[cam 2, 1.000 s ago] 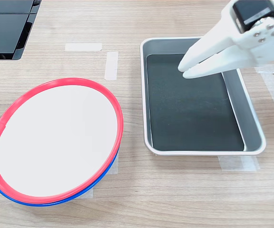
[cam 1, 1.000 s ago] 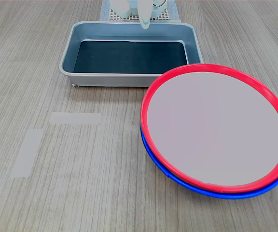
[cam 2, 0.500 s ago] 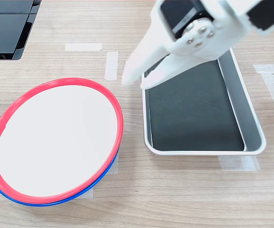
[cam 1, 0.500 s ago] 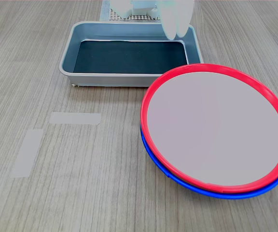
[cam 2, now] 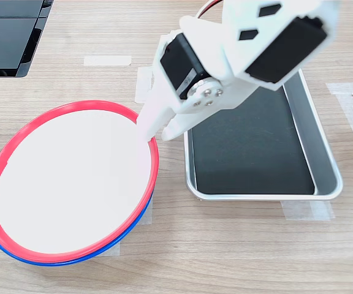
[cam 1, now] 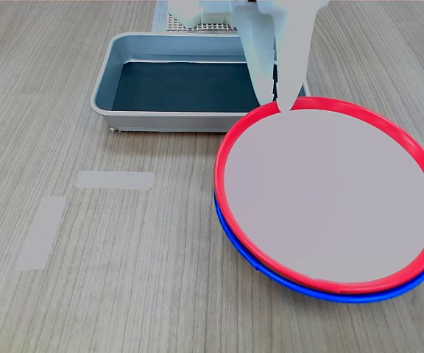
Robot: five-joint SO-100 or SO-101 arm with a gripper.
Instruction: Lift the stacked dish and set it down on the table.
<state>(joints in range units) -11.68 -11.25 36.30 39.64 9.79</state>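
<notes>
The red-rimmed plate (cam 1: 330,198) with its pale centre lies stacked on a blue-rimmed plate (cam 1: 271,274) at the first exterior view's right, on the wood-grain table (cam 1: 124,257). My white gripper (cam 1: 275,103) reaches down to the red plate's far rim, beside the tray. In the second exterior view the gripper (cam 2: 155,133) is narrowly open. One finger is over the inside of the red plate (cam 2: 72,177) and the other is outside its rim. Only a sliver of the blue plate (cam 2: 23,256) shows underneath. Nothing is gripped.
A grey metal tray (cam 1: 101,95) with a dark liner sits just behind the plates, close to the arm. Pale tape strips (cam 1: 115,179) (cam 1: 41,232) mark the table. A black device (cam 2: 5,37) lies at the second exterior view's top left.
The gripper has swung from above the tray across and down to the red plate's rim. The plates have not moved.
</notes>
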